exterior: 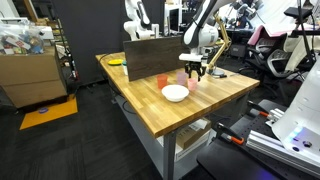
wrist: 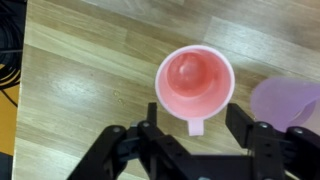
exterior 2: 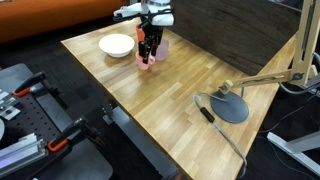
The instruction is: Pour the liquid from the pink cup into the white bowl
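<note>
We note a wood-plank table (exterior: 205, 100), pale and streaked, in a cluttered room. Cardboard boxes (exterior: 30, 70) are stacked at the left of the frame, over a dark floor (exterior: 90, 140). The claw (wrist: 195, 122) is spread, its fingers off either side of the pink cup (wrist: 195, 80). The cup stands upright on the table at the centre of the wrist view, with a purple cup (wrist: 290, 100) just beside it at right. The white bowl (exterior 2: 116, 44) sits near, upper left.
</note>
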